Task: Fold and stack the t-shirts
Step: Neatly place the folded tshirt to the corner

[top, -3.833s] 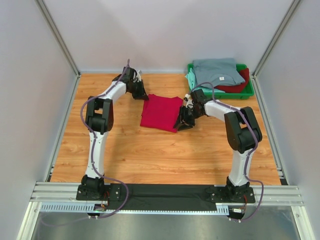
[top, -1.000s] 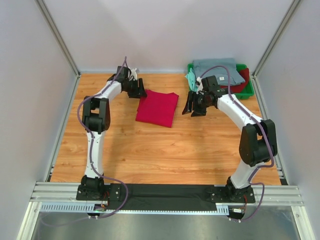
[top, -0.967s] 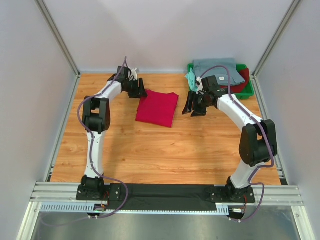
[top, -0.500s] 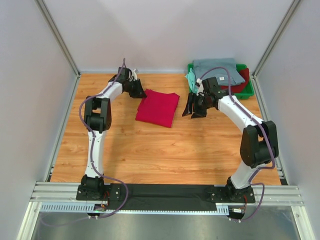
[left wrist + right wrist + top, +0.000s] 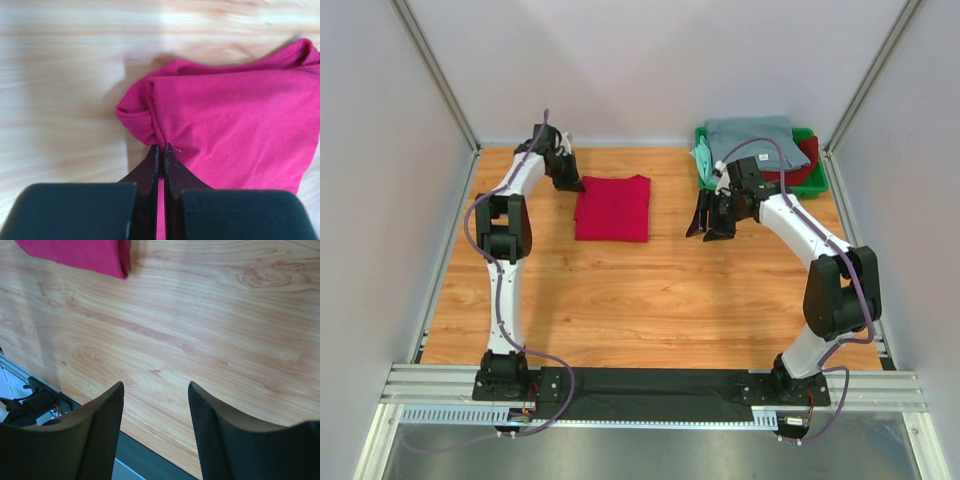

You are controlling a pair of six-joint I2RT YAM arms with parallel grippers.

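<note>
A folded crimson-red t-shirt [image 5: 612, 208] lies on the wooden table at the back left of centre. My left gripper [image 5: 570, 184] is at its far left corner, shut on a pinch of the red cloth; the left wrist view shows the fingers closed on the shirt's bunched corner [image 5: 160, 147]. My right gripper [image 5: 710, 228] hovers open and empty over bare wood to the right of the shirt; in the right wrist view [image 5: 156, 390] a corner of the red shirt [image 5: 90, 254] shows at top left. A grey-blue t-shirt [image 5: 752, 140], a mint-green one [image 5: 701, 158] and a darker red one [image 5: 798, 170] lie piled at back right.
The pile of shirts sits in a green plastic tray [image 5: 820, 185] at the back right corner. Grey walls and metal rails bound the table on the left, right and back. A black strip [image 5: 650, 385] with the arm bases runs along the near edge.
My left gripper has dragged the red shirt to the left and turned it square to the table. My right gripper has let go of the shirt, risen and stayed near the tray.
</note>
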